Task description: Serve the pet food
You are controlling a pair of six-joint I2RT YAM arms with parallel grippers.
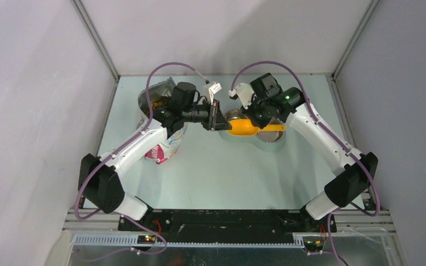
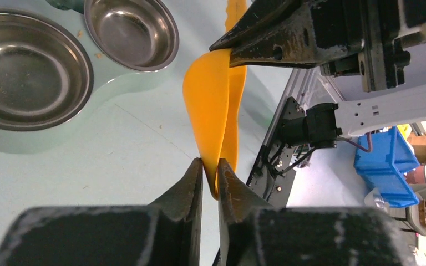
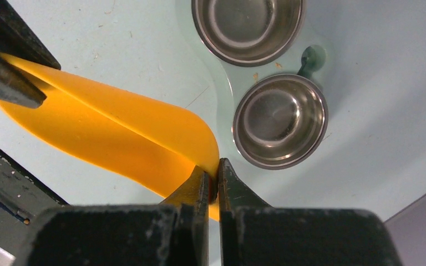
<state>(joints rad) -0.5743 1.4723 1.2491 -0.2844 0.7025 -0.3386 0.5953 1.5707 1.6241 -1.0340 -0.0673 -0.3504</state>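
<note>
The left claw (image 2: pixel 211 173) pinches one rim of the yellow plastic scoop (image 2: pixel 213 105), and the right claw (image 3: pixel 217 176) is clamped on its middle, near two round steel bowls (image 3: pixel 280 121) on the pale surface (image 1: pixel 216 177). The brown kibble pet food (image 1: pixel 156 103) lies inside the open white printed foil bag (image 1: pixel 169 148) beside the left arm.

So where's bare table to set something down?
Free: pale green table from its near edge up to the white printed foil bag and steel bowls. Crowded: back centre, left gripper and right gripper on the yellow plastic scoop.
</note>
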